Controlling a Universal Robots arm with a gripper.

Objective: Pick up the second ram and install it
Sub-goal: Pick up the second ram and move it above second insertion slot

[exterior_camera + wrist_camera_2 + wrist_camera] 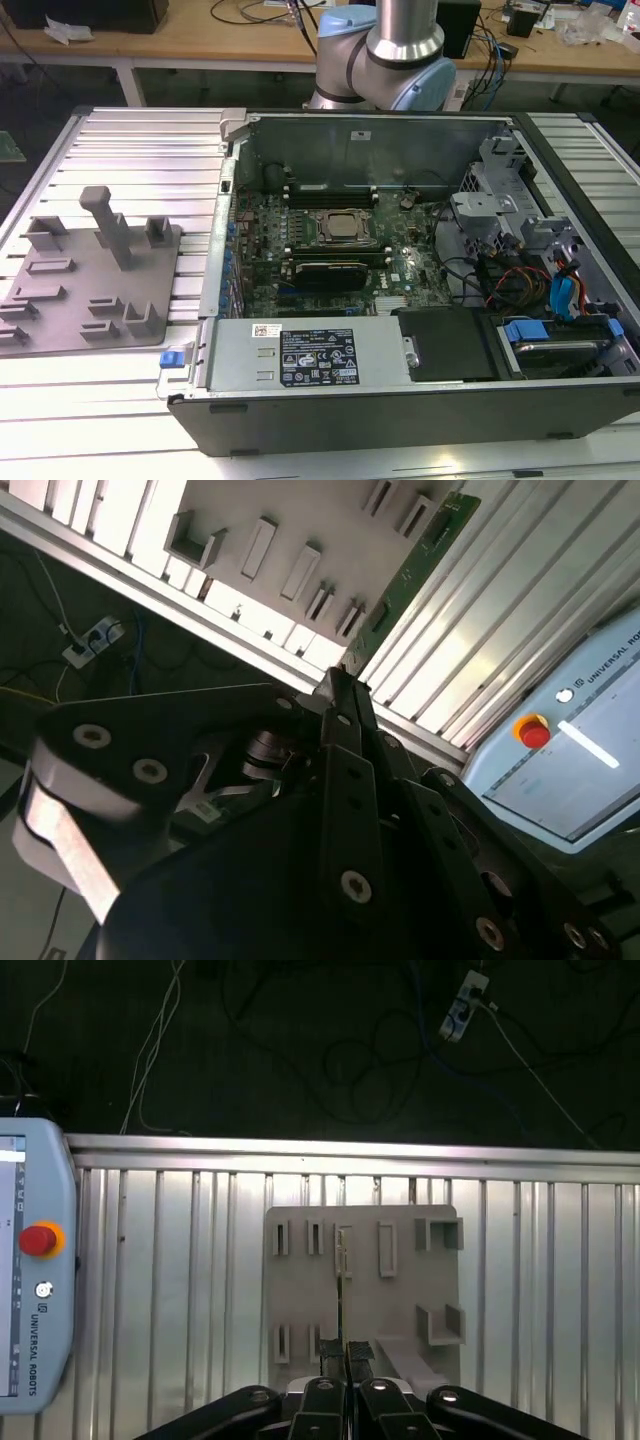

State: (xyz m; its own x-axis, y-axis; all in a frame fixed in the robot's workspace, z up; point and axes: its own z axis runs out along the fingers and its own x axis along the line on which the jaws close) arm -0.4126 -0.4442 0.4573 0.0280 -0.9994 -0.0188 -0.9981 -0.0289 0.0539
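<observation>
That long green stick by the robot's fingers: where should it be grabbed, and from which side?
Pinch the ram across its two broad faces, coming down over its narrow edge. It is long, flat and thin, so only those faces give the fingers purchase. The gripper seems to clamp it just so.

This is looking like a robotics lab or electronics workshop. Cluttered wooden workbenches (190,40) are standing behind a ribbed aluminium table (130,150), where 1 opened computer case (400,400) is lying near the robot arm (405,45). A teach pendant (35,1280) with a red stop button is sitting at the table's edge, and a power strip (462,1015) is lying on the dark floor.
</observation>
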